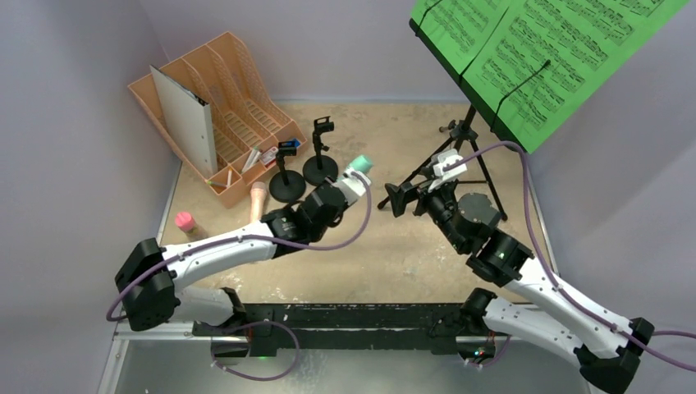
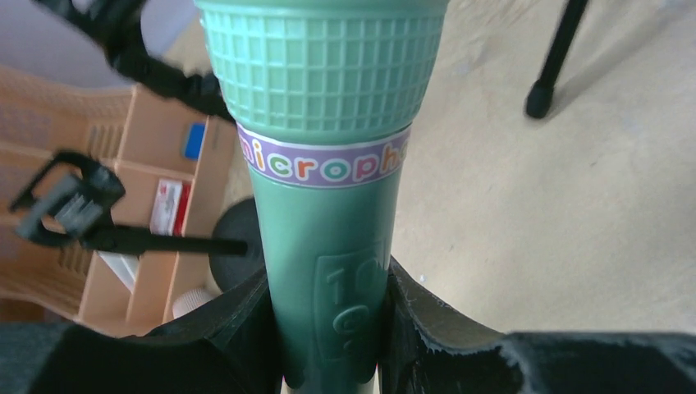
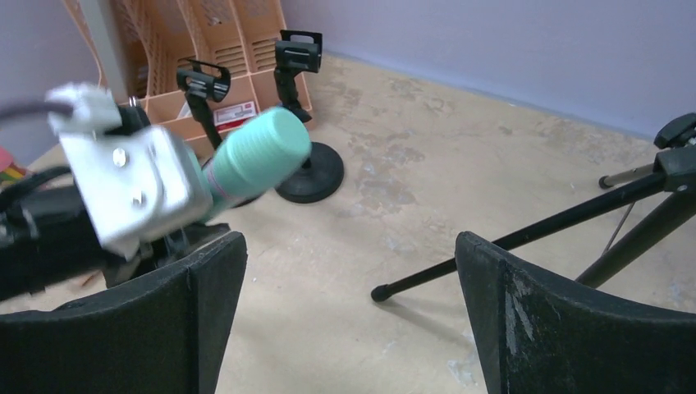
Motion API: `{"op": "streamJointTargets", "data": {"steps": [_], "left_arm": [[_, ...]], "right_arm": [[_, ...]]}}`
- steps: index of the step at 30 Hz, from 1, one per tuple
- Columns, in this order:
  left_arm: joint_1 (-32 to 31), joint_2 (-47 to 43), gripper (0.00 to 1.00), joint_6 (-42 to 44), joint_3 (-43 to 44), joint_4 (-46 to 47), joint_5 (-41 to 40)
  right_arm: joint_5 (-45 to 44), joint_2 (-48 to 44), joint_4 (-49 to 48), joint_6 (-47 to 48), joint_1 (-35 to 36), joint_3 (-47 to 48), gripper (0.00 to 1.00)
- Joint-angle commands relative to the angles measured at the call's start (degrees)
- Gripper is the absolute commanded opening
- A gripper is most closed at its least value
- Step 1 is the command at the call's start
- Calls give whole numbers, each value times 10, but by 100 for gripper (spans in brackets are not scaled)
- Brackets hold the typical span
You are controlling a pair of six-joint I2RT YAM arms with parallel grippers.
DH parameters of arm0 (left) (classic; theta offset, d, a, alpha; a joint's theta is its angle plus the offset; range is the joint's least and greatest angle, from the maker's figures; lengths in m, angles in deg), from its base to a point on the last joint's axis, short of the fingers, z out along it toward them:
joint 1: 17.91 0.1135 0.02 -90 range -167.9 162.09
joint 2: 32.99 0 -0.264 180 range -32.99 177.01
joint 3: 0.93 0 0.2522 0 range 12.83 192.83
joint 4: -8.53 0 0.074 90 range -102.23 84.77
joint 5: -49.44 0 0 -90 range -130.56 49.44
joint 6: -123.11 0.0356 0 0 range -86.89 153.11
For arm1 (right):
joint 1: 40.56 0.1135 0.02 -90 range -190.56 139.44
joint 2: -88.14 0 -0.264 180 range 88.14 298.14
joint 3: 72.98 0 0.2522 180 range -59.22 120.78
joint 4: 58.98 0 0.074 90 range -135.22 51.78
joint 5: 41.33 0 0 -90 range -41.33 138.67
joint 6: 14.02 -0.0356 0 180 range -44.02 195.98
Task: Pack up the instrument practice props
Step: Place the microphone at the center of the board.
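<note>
left hand clamped on teal mic, handle end buried between pads. right hand wide open, empty. music desk runs out of view up top.

teal toy microphone: purple band reads "microph", with the rest cut off round the curve. Handle has embossed digits, top pair looks like "10", lower ones unclear. green sheet-music pages: notation only, no legible words.

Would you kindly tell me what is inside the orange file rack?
A grey binder stands in one slot of the rack. In its front tray lie small bits; the binder hides anything behind it.
</note>
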Motion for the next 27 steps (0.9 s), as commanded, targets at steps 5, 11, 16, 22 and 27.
{"op": "streamJointTargets", "data": {"steps": [5,11,16,22,27], "left_arm": [[99,-57,0,-220,37,-169,94],[166,-85,0,-286,14,-244,125],[241,-125,0,-290,-12,-259,166],[361,-126,0,-264,-25,-272,205],[435,-100,0,-279,-22,-278,238]], "right_arm": [[-38,-41,-151,-22,0,-63,99],[-44,-75,-164,-40,0,-84,99],[-23,-97,-182,-45,0,-98,99],[-2,-97,-157,-54,0,-83,99],[10,-139,-174,-61,0,-97,99]]}}
